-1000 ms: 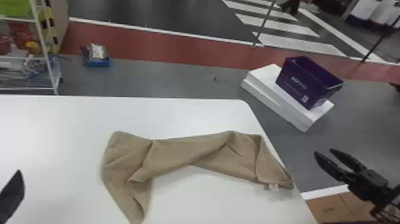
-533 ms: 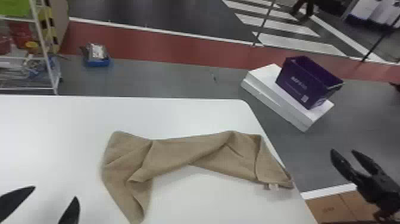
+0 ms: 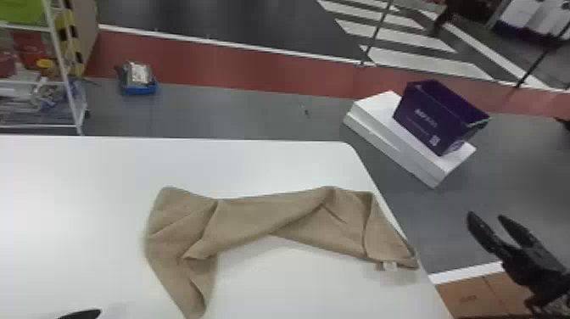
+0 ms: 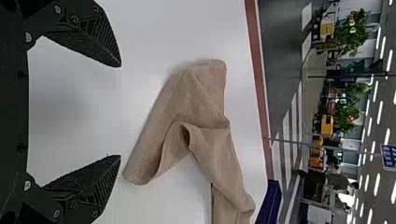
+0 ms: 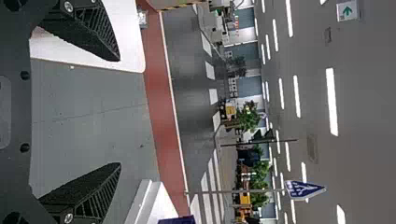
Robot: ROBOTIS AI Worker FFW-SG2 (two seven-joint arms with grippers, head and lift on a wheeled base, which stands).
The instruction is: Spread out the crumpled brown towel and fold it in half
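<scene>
I've got the brown towel (image 3: 254, 220) lying long axis left-right on the table (image 3: 85, 178), right end with white tag (image 3: 389, 266) at the right edge, left end bent toward the near side. Purple bin (image 3: 428, 118) sits on white boxes (image 3: 373, 102) past the right edge, contents can't tell; blue tray (image 3: 138, 90) beyond the far edge holds something silvery. My left gripper (image 3: 82, 314), near side, and right gripper (image 3: 487, 216), off the right edge: fingers apart, both empty.
</scene>
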